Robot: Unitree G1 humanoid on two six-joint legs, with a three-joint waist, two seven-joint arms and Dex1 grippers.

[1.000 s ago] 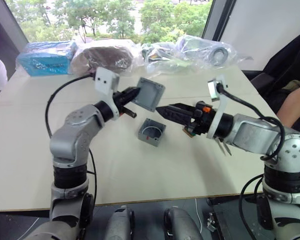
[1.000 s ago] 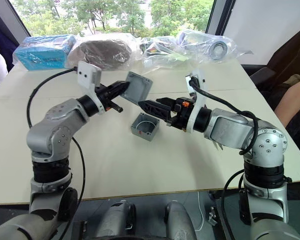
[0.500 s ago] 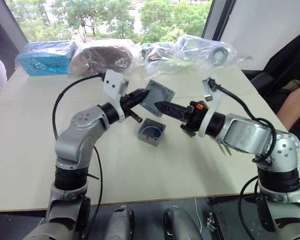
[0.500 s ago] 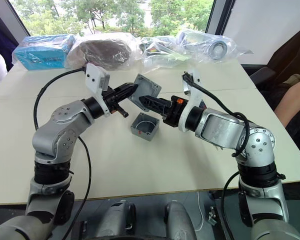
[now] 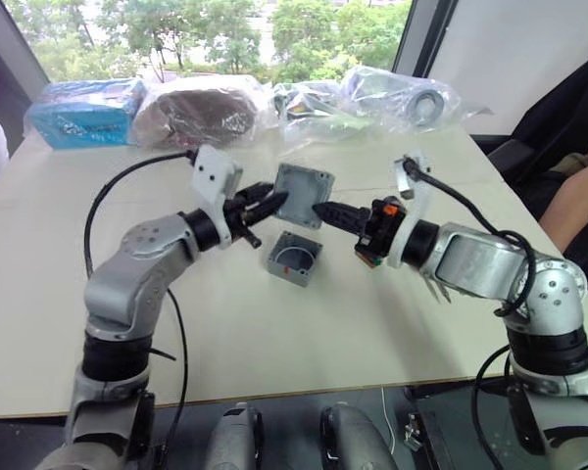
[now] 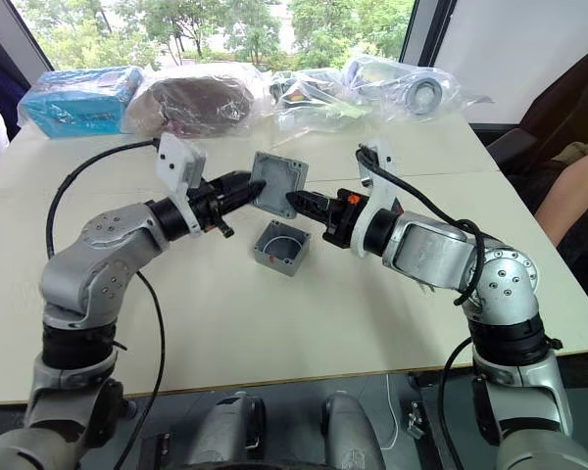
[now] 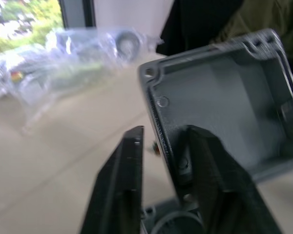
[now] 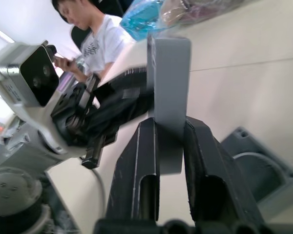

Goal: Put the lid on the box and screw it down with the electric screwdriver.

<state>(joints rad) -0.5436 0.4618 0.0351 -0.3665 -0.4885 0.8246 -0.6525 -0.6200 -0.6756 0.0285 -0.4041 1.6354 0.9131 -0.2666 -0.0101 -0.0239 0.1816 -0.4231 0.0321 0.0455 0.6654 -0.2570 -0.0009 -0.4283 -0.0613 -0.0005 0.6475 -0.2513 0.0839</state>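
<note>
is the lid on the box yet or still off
Off. The lid is held in the air above the table, gripped by the right gripper as the left gripper lets go, while the box sits open below.

Lid (image 5: 305, 194) held above table (image 5: 274, 323), at 12 o'clock of box (image 5: 294, 258); bags (image 5: 274, 103) ranged at far edge.

The lid (image 7: 219, 102) was cut off at the edge in the left wrist view and pretty blurry. The box (image 8: 256, 168) only peeked out behind the right hand (image 8: 170, 131), but its inside could still be made out there.
</note>
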